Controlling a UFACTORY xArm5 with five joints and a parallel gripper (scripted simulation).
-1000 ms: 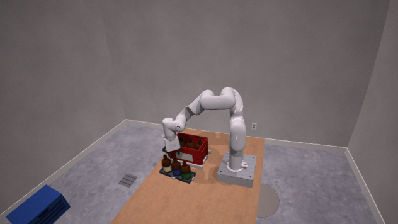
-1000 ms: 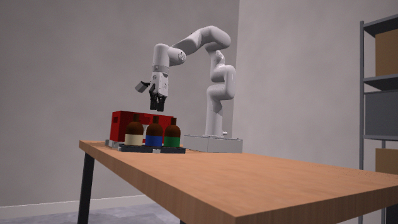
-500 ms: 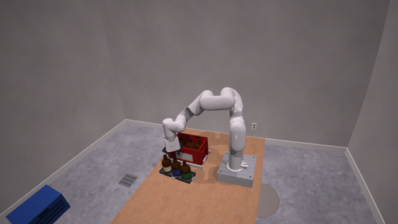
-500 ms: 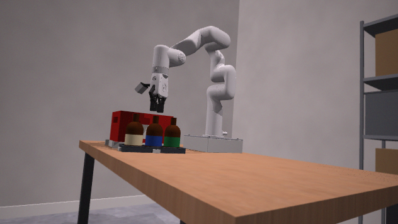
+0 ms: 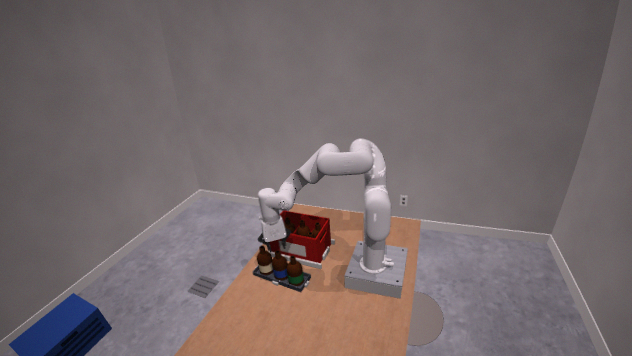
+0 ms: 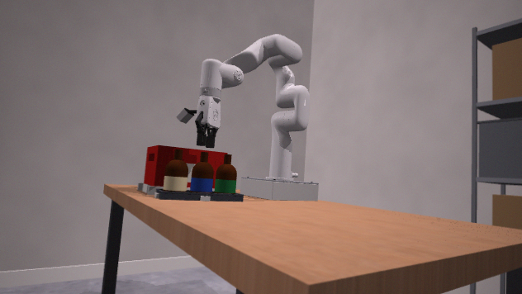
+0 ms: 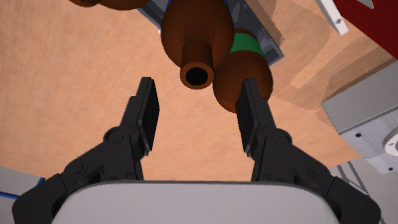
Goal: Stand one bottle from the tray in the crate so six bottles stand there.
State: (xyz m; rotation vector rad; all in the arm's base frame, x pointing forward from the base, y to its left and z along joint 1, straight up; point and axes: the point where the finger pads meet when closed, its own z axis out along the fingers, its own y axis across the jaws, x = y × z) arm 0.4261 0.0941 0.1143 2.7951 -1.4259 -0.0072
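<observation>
Currently blue-labelled brown bottle (image 5: pixel 280 266) (image 6: pixel 202 177) (image 7: pixel 197 37) upright on tray (image 5: pixel 281 282) (image 6: pixel 182 196) (image 7: pixel 272 56), below and just beyond pincer (image 5: pixel 274 245) (image 6: pixel 206 144) (image 7: pixel 198 93); fingers fairly wide, nothing gripped
</observation>
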